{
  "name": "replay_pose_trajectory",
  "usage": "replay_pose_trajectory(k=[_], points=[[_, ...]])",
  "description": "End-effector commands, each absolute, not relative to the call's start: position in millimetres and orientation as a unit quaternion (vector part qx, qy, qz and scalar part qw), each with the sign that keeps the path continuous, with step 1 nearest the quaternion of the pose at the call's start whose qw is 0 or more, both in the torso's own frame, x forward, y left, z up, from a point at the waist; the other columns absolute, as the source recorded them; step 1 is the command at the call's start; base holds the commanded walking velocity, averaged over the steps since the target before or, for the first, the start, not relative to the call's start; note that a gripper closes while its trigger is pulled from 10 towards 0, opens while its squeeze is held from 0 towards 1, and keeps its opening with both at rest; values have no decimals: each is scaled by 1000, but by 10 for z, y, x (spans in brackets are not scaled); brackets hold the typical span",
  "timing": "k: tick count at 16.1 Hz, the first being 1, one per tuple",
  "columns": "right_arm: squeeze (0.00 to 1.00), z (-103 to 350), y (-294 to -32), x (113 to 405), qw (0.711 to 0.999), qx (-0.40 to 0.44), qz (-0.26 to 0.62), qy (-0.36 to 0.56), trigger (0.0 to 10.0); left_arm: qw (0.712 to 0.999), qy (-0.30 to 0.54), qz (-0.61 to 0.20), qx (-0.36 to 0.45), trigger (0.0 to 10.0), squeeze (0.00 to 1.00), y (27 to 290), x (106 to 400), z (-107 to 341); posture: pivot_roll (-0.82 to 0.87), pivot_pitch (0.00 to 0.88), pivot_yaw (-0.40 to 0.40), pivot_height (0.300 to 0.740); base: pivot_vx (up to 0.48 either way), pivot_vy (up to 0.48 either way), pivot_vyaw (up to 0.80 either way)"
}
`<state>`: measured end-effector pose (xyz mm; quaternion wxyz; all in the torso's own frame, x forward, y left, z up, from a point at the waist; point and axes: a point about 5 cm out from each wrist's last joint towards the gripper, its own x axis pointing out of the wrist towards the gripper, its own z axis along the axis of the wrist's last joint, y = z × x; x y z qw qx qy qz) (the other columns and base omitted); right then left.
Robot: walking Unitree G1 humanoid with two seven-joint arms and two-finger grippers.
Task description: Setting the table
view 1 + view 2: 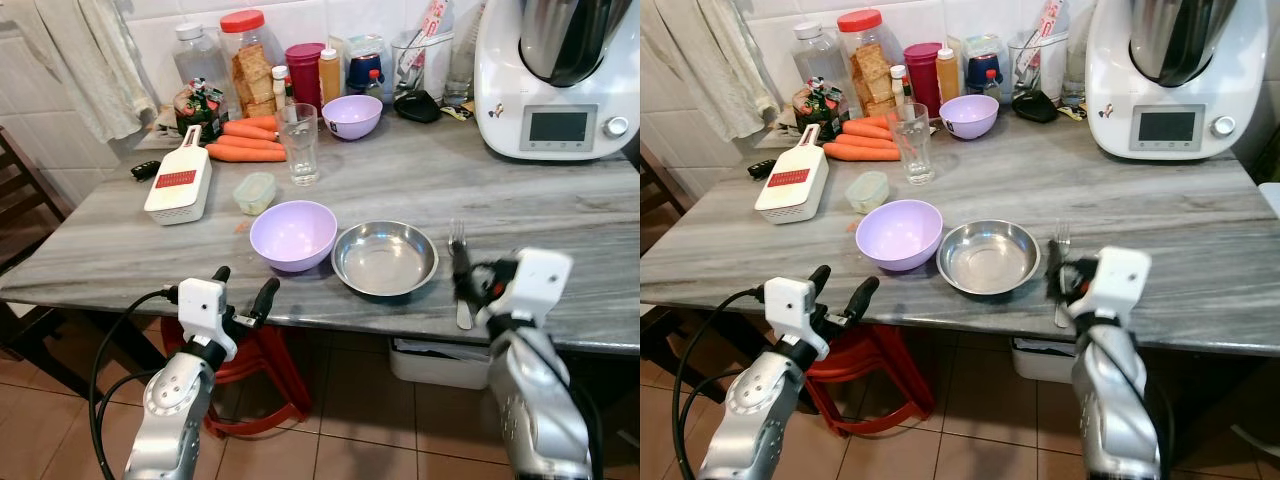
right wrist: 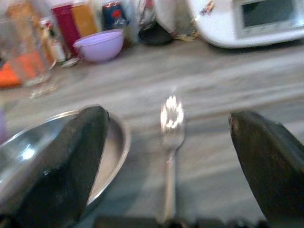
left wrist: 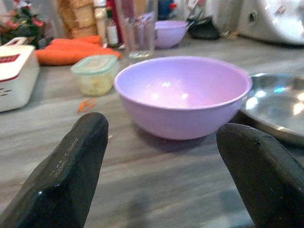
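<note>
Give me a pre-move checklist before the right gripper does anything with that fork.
1. Right gripper open, one finger each side of the fork: ok.
2. Fork lies flat on the table, right of the steel bowl, tines pointing away from the robot: ok.
3. Fork apart from the steel bowl's rim: ok, a gap shows between them.
4. Left gripper open, at the table's near edge facing the purple bowl, away from the fork: ok.
5. Fork handle's near end visible: ok, it shows below the gripper.
</note>
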<state>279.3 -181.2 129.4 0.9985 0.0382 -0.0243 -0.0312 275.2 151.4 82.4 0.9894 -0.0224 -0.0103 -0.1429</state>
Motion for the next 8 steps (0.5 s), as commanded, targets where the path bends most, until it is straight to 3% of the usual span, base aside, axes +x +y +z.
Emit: replay_pose_trajectory(k=[1,8], points=[[0,1389,-1733,2797,999,32,-10,-43,10000,991,-4,-130,-10,10000,0,1564,2755,794,-104,0,136,740,0,0,0],[0,1411,-1832,2699,999,5,-20,-50,10000,998,0,-62,17,10000,0,1591,2854,852,-97,0,127,740,0,0,0]])
